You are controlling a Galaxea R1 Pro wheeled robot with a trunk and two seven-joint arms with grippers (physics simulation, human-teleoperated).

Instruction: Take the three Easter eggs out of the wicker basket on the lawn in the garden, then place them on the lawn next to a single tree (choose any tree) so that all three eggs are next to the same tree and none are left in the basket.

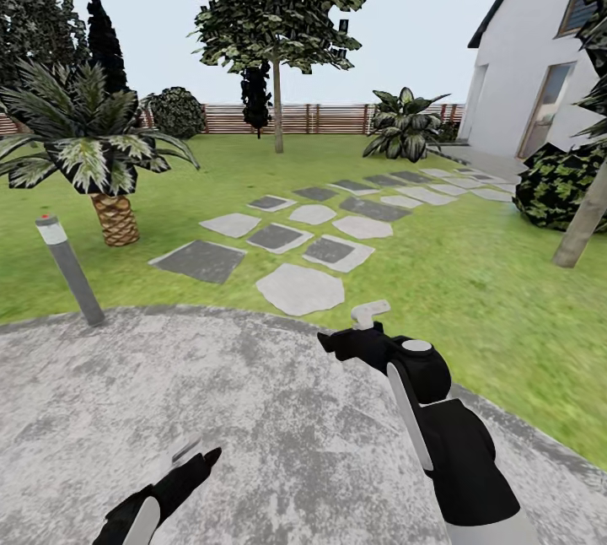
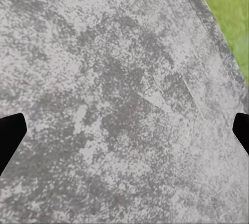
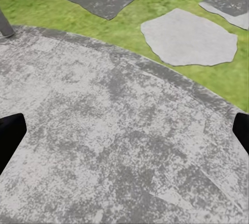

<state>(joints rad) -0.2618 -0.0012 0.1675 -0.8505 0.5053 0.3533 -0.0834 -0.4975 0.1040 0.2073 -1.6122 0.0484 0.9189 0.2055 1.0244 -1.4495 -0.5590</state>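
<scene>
Pale-trunked tree far on the lawn; both hands, left and right, released over gravel.

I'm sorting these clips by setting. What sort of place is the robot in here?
A house garden, as a simulated render: green lawn crossed by a stepping-stone path, a slatted wooden fence at the back, and a white house to one side. The robot stands on a grey gravel circle.

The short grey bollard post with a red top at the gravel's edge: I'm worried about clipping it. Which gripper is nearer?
Left. The left gripper hangs over the grey gravel circle, below-right of the short grey bollard post; the right gripper sits farther off, toward the pale stepping stone.
</scene>
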